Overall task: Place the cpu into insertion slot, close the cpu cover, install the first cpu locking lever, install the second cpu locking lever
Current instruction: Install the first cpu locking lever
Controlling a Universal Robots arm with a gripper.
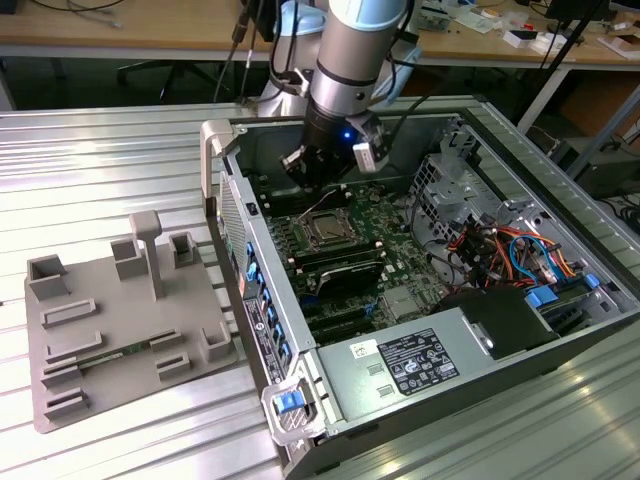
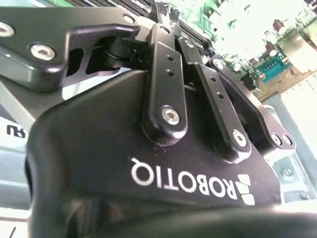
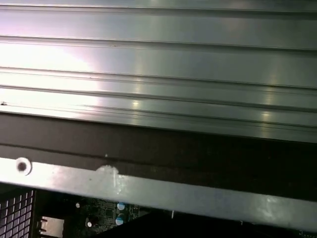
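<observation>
In the exterior view my gripper (image 1: 312, 178) hangs inside the open computer case (image 1: 480, 110). It is low over the green motherboard (image 1: 390, 215), just past the far edge of the insertion slot (image 1: 325, 232). Over the slot the cpu cover (image 1: 309, 224) shows as a thin silvery frame that looks to lie flat. The duller grey square in its middle looks like the cpu (image 1: 327, 233). I cannot make out the locking levers. The second wrist view shows the gripper's (image 2: 166, 20) black body and linkage bars up close, with the motherboard (image 2: 277, 64) beyond.
A grey fixture plate (image 1: 120, 330) with upright pegs lies on the ribbed metal table at the exterior view's left. In the case, a black block (image 1: 340, 270) sits nearer than the slot. The power supply (image 1: 420, 360) and coloured cables (image 1: 510, 250) are at the right.
</observation>
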